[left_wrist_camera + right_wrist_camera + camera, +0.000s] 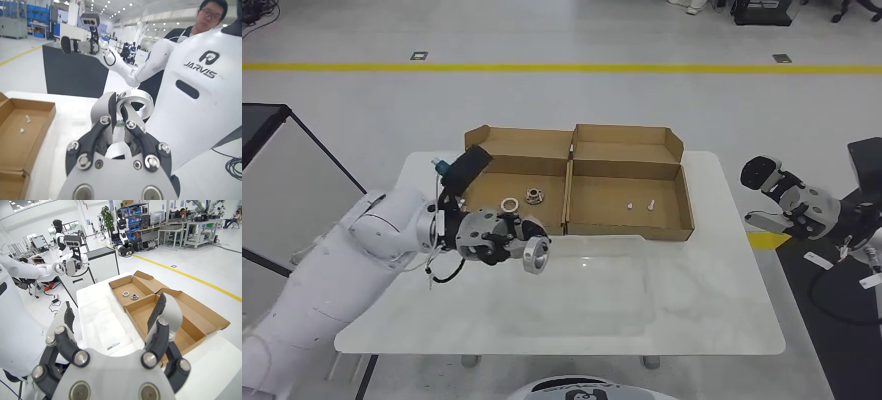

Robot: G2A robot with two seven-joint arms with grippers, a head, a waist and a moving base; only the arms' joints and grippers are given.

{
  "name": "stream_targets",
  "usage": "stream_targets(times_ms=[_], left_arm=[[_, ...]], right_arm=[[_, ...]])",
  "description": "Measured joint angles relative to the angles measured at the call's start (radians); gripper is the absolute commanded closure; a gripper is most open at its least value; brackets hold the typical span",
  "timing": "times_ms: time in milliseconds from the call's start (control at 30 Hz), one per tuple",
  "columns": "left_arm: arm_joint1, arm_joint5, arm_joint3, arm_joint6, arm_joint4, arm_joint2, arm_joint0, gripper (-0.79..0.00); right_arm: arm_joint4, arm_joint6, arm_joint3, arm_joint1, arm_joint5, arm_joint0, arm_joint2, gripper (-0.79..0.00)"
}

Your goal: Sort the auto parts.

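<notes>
— Which step is in hand?
— Placing, it is judged. A metal collar point(535, 254) is clamped in the left gripper point(512, 243), just in front of the left box point(552, 180). Lowering over that box and release are called for.
— And the contents?
— A ring point(510, 205) and a flanged hub point(534, 195) are seen there, and two bolts point(629, 207) in the right box point(627, 185). The right gripper point(114, 307) is held wide open and empty.

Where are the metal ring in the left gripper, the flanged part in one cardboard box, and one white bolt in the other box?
metal ring point(140, 93): left wrist view, on its upper rim.
flanged part point(134, 296): right wrist view, on its raised hub.
white bolt point(27, 119): left wrist view, on its middle.
</notes>
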Motion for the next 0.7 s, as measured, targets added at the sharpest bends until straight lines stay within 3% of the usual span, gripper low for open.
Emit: stream_targets(times_ms=[233, 567, 700], left_arm=[[-0.011, 0.001, -0.069, -0.002, -0.207, -0.093, 0.048, 0.000], [-0.040, 0.001, -0.123, -0.002, -0.296, -0.198, 0.125, 0.000], [-0.040, 0.001, -0.122, -0.002, -0.281, -0.202, 0.136, 0.000]], right_arm=[[0.000, 0.000, 0.000, 0.000, 0.000, 0.000, 0.000, -0.785], [0.000, 0.000, 0.000, 0.000, 0.000, 0.000, 0.000, -0.785], [0.000, 0.000, 0.000, 0.000, 0.000, 0.000, 0.000, -0.785]])
